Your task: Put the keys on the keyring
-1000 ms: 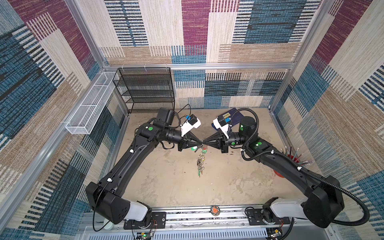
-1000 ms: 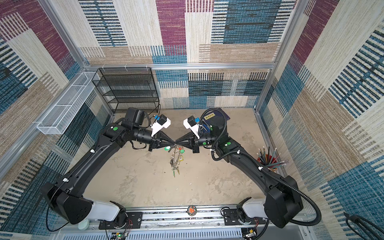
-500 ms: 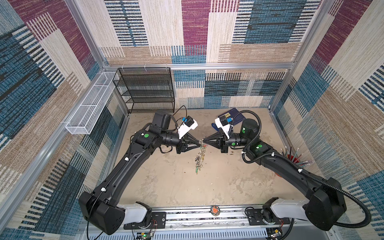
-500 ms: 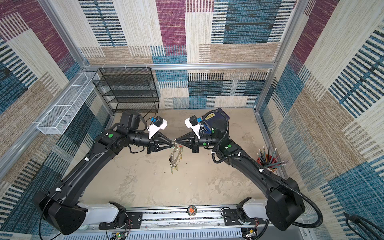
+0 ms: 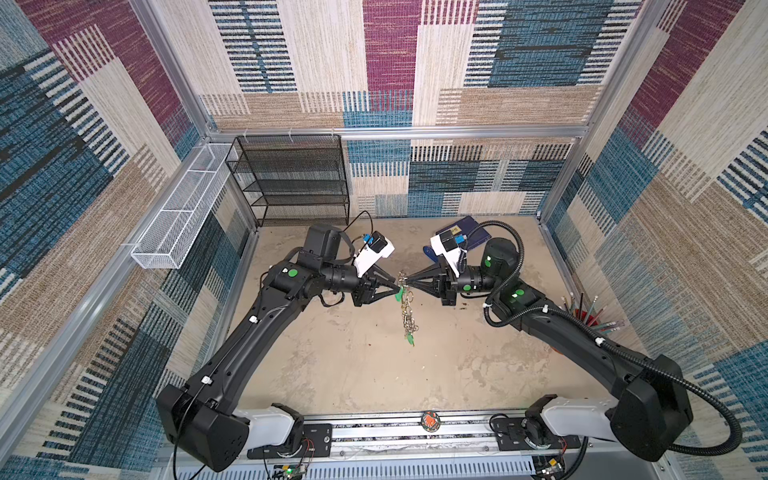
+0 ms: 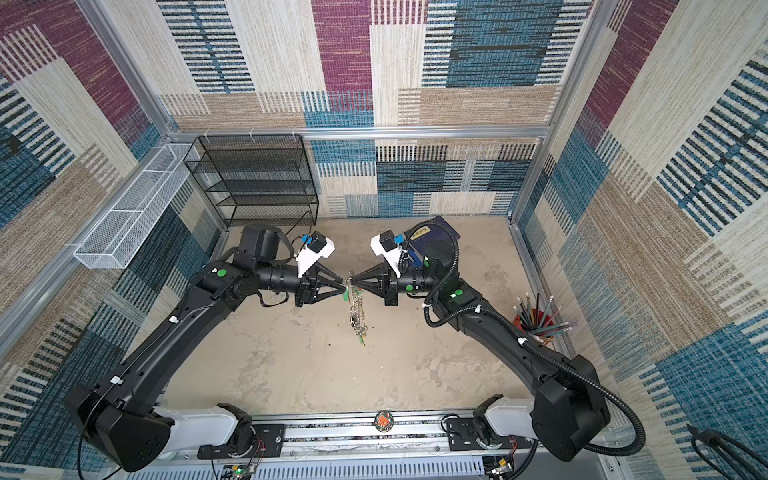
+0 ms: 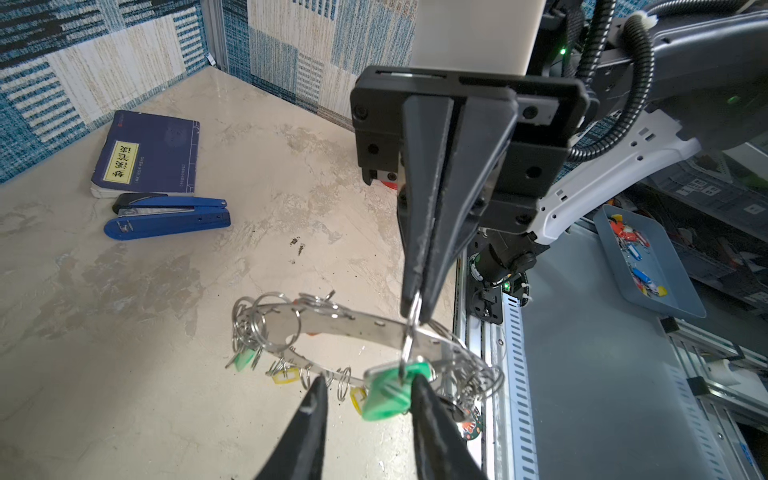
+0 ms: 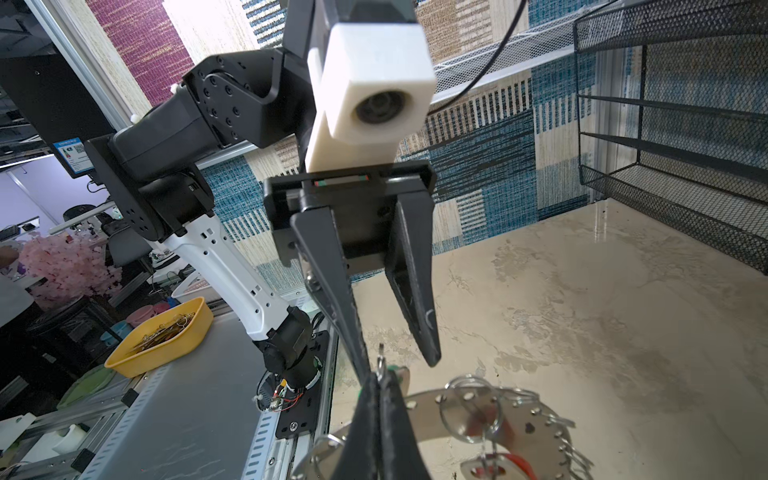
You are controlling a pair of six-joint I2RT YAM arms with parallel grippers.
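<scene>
The keyring (image 5: 406, 308) (image 6: 357, 312) hangs in the air between both arms, above the middle of the table. It is a grey metal band bent into a hoop, rimmed with split rings and green and yellow tags. My right gripper (image 7: 415, 309) (image 8: 380, 384) (image 5: 410, 284) is shut on one split ring (image 7: 411, 332) at the top. A key's green tag (image 7: 390, 392) hangs from that ring. My left gripper (image 7: 369, 382) (image 5: 397, 286) (image 8: 399, 368) is open around the tag, which rests against one finger (image 7: 419, 390). The key's blade is hidden.
A blue stapler (image 7: 166, 216) and a navy book (image 7: 149, 153) lie at the back right of the table. A black mesh shelf (image 5: 291, 178) stands at the back left, a white wire basket (image 5: 178, 216) hangs on the left wall, and a pencil cup (image 5: 586, 316) is at the right edge.
My left gripper has gone from shut to open, letting go of the green tag. The keyring still hangs from my right gripper, which stays shut in about the same place.
</scene>
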